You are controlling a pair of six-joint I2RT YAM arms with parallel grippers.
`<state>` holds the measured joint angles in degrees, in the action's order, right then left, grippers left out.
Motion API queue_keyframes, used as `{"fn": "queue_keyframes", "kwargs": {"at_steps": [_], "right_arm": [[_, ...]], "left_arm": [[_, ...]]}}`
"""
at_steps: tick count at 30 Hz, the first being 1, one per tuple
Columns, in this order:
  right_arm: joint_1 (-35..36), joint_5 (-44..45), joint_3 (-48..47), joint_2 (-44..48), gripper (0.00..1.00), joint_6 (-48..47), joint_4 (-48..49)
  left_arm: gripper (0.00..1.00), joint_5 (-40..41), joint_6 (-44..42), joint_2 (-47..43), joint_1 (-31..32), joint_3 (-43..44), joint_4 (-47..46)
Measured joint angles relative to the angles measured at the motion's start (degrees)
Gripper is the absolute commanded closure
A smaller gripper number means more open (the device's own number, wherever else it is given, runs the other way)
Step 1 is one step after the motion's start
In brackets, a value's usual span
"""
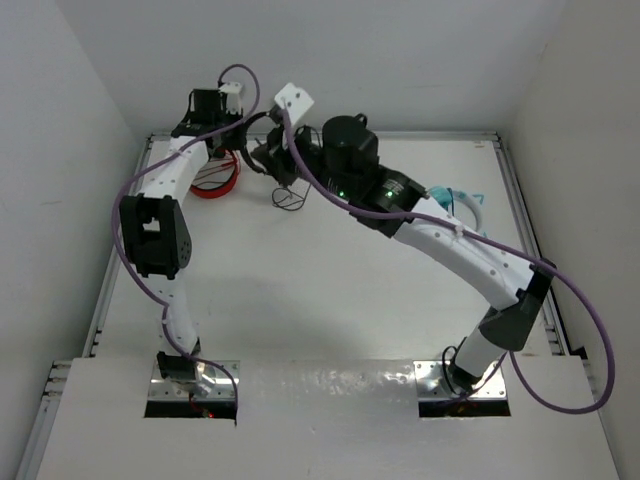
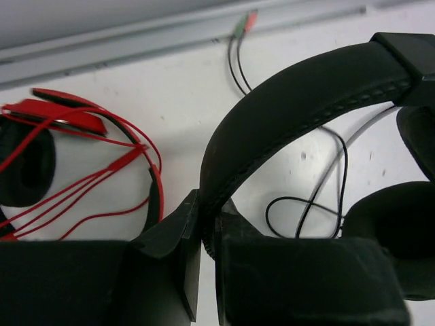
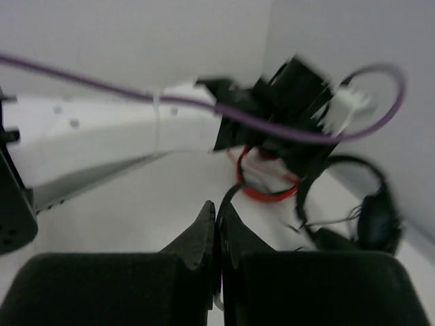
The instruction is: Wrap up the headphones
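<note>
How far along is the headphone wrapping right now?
Done: left gripper is shut on the padded headband of the black over-ear headphones. In hand: right gripper is shut, apparently pinching the long thin dark cable. Left: all the wrapping; the cable lies in loose loops on the white table, plugs free.

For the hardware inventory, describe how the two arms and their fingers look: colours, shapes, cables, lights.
The left arm and right arm match: white tube-like links joined by boxy black joints. A purple cable loops loosely along each. Small green lights glow on the right arm's black housing. The fingers are matt black, wedge-shaped blocks. Each base sits on a shiny metal plate.
</note>
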<state>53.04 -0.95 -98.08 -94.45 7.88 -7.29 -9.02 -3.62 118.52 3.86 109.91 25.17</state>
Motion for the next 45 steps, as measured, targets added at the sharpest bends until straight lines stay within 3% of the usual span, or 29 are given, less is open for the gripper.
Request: {"fn": "queue_keyframes", "kwargs": {"at_steps": [3,8,17,24,31,38,43,45], "right_arm": [[-0.1,4.0,-7.7,0.0,1.00,-5.0,-2.9],[-2.3,11.5,-9.8,-0.8,1.00,-10.6,-8.7],[-15.2,19.0,-10.0,-2.0,1.00,-14.3,-12.2],[-25.6,18.3,-9.7,-4.0,1.00,-14.0,-7.9],[-34.3,14.4,-16.3,-16.3,1.00,-5.2,-1.2],[-35.2,7.7,-13.9,-23.6,1.00,1.4,5.0],[-34.3,-4.9,-2.6,-24.5,0.99,7.7,15.6],[-32.8,-8.0,0.3,-25.9,0.90,10.0,19.8]], "left_arm": [[1.00,-3.4,-4.2,0.0,0.5,-2.4,1.0],[1.00,-6.6,-11.1,0.0,1.1,-4.4,3.4],[1.00,-9.7,-24.8,0.0,1.7,-4.7,13.2],[1.00,-13.0,-32.5,-0.3,2.1,6.5,25.7],[1.00,-20.8,-37.6,-3.8,2.7,15.1,39.6],[1.00,-30.1,-32.8,-4.6,3.0,25.1,47.0],[1.00,-31.3,-18.2,-5.0,2.9,33.0,38.7],[1.00,-29.9,-14.4,-5.1,2.9,33.4,35.7]]}}
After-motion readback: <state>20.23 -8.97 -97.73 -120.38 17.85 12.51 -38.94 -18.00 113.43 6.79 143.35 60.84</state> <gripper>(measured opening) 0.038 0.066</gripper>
